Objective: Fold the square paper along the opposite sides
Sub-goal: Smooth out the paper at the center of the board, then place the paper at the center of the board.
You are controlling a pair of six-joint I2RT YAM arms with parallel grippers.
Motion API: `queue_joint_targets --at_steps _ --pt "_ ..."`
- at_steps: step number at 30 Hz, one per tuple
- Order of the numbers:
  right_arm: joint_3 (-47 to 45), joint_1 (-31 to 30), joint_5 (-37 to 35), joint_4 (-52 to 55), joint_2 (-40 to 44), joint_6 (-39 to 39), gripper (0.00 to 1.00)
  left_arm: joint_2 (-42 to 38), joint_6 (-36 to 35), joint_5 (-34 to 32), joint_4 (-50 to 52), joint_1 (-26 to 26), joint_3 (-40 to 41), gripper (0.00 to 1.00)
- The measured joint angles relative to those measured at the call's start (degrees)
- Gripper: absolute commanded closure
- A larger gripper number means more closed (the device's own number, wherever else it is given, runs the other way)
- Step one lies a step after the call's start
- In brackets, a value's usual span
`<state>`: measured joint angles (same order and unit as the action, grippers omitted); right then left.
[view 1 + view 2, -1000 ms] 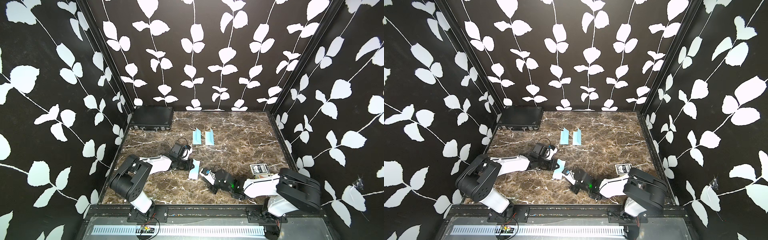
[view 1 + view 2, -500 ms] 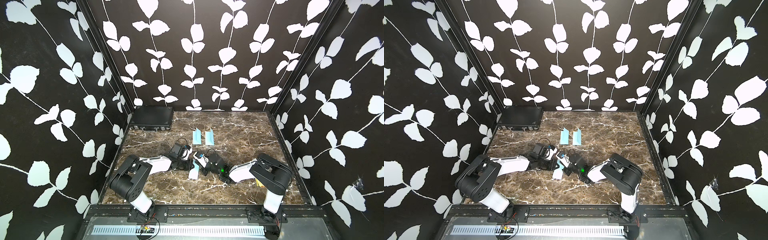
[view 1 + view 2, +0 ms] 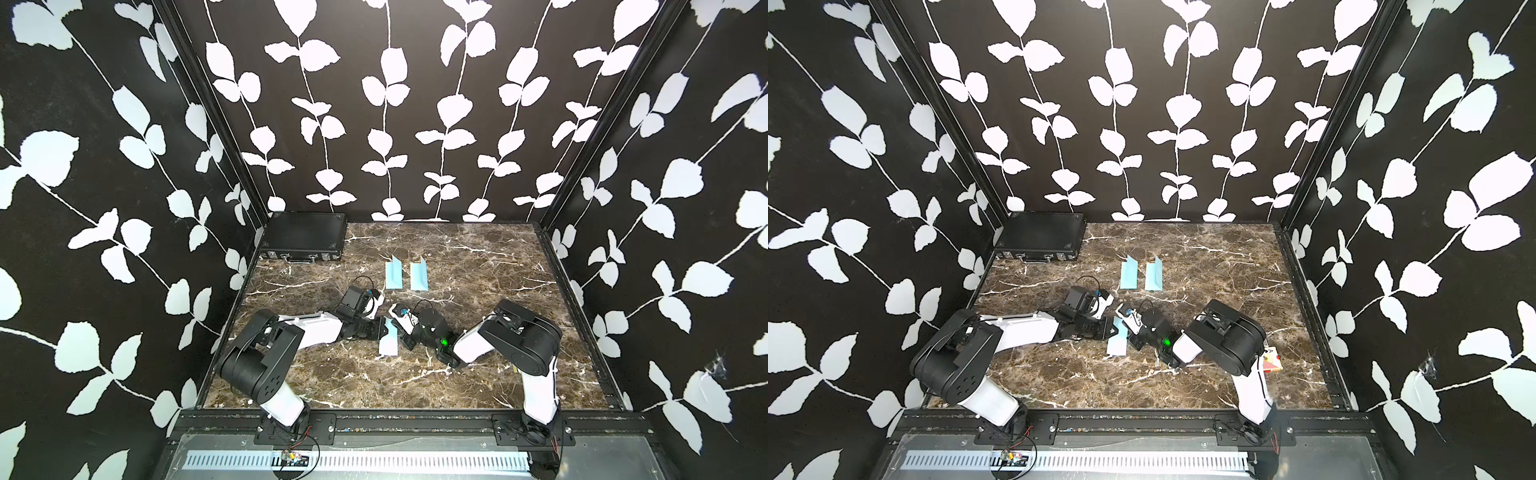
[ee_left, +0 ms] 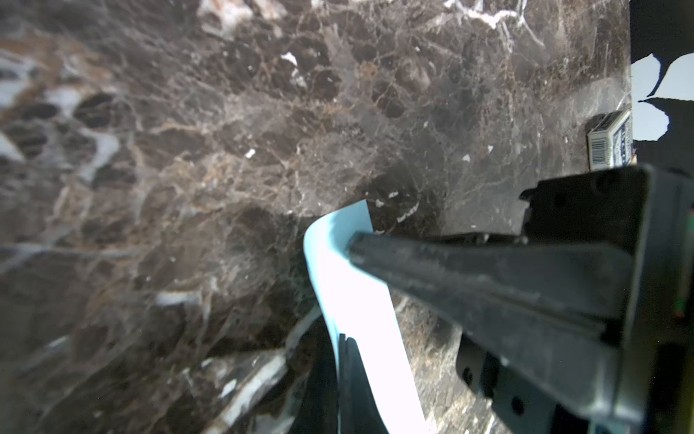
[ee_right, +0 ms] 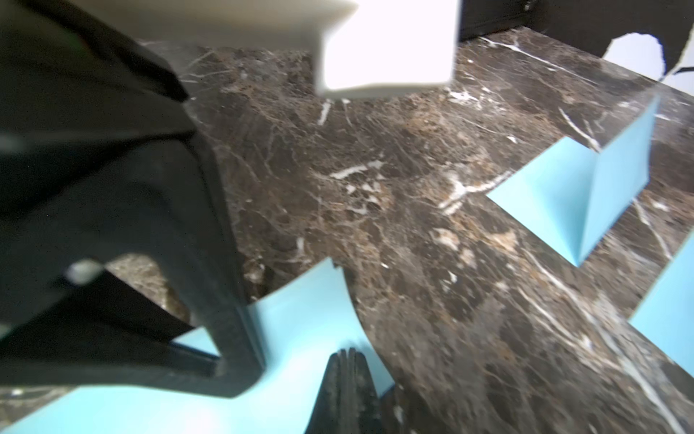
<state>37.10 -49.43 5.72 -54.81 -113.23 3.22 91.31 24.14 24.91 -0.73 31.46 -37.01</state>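
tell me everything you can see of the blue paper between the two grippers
The blue paper is a thin, light blue sheet that shows as a narrow strip on the marble table, in front of centre. The end between the arms curls up off the surface in a soft bend, with no sharp crease yet. The left gripper and the right gripper, jaws shut, rest their tips on it from opposite sides.

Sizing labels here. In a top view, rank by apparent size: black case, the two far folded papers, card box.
1. black case
2. folded paper nearer the case and folded paper beside it: alike, tied
3. card box, partly hidden
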Motion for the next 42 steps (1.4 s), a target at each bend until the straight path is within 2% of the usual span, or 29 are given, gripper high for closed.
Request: queue_joint_targets --at_steps 12,15,18,20,22,26,28,33,39,42 --pt "-1.2 3.1 -2.2 1.4 1.8 -1.9 1.00 -0.8 0.3 -0.5 -0.7 0.0 0.8 1.00" --pt "-2.5 4.3 -1.8 10.5 8.2 -3.1 1.00 -1.6 1.3 -0.3 0.2 0.0 0.9 1.00" --pt "-2.5 5.0 -0.6 22.8 18.8 -5.7 1.00 -2.9 3.2 0.1 1.8 0.0 0.9 1.00" --pt "-2.4 5.0 1.0 27.7 26.4 -9.2 0.98 -4.2 5.3 0.8 2.4 0.0 0.8 1.00" --pt "-1.7 5.0 3.5 31.6 32.4 -13.6 0.90 -6.2 7.8 1.9 2.2 0.0 0.3 1.00" --pt "1.0 5.3 8.1 37.8 37.3 -22.6 0.78 -7.9 11.0 3.9 1.9 0.0 -3.8 1.00" --pt "2.6 5.8 11.2 40.9 37.6 -27.7 0.73 -7.8 12.1 4.9 1.4 0.0 -7.0 1.00" --pt "7.2 9.4 22.5 45.9 34.2 -39.3 0.71 -7.0 14.1 7.7 -0.6 0.0 -13.0 1.00" --pt "7.9 16.0 36.6 34.7 26.9 -57.2 0.65 -3.3 15.0 11.5 -2.8 -0.4 -17.7 1.00" --pt "7.9 18.2 39.5 32.3 26.8 -60.8 0.63 -2.0 15.3 13.2 -4.0 -1.1 -18.3 1.00"
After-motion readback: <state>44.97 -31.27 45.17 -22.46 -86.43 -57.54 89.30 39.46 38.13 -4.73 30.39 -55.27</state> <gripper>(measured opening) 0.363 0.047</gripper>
